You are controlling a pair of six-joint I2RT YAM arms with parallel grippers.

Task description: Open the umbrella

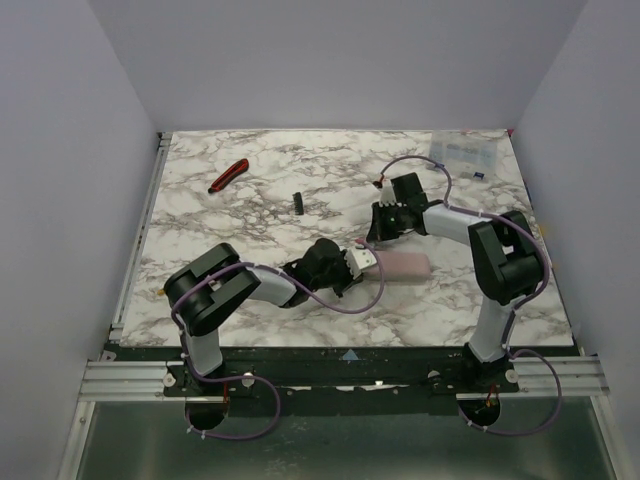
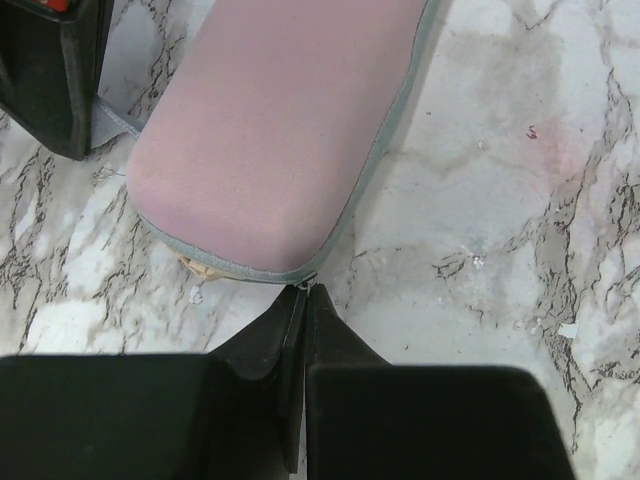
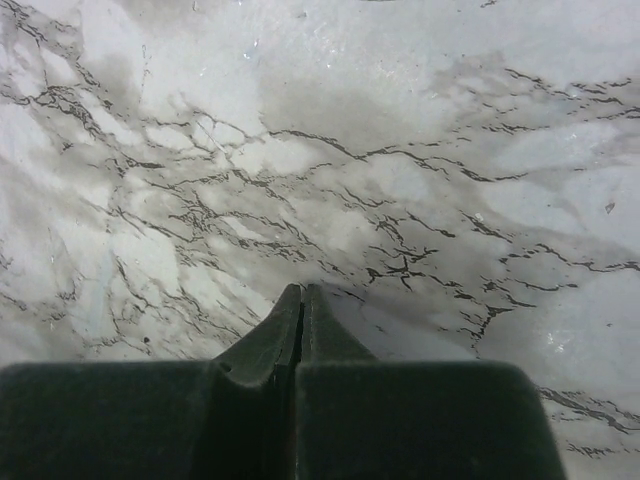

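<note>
Far left on the marble desk (image 1: 200, 235), toward the back: a red-and-black hand tool (image 1: 228, 176), lying slantwise. To its right, well apart: a small black piece (image 1: 297, 202), too small to identify. Nearer the front, reaching in from the left arm: the left pincer (image 1: 352, 262), lying low and pointing rightward. Closed tight in the left wrist view (image 2: 303, 292), no gap between the fingertips, tips meeting right at the grey edge trim of the umbrella (image 2: 270, 130); impossible to tell whether anything thin is pinched there. Just right of that pincer: the umbrella (image 1: 405, 264), folded up and lying flat near the middle of the desk, rounded end toward the left pincer, peach-pink fabric uppermost. In the upper left corner of the left wrist view: a black block beside the umbrella, not identifiable. Just behind the umbrella in the overhead view: the right pincer (image 1: 384, 222), pointing down, apart from the fabric. Closed tight as well in the right wrist view (image 3: 303, 295), nothing between the fingers, only bare marble beyond. Far right at the back corner: a clear plastic box (image 1: 465, 152).
</note>
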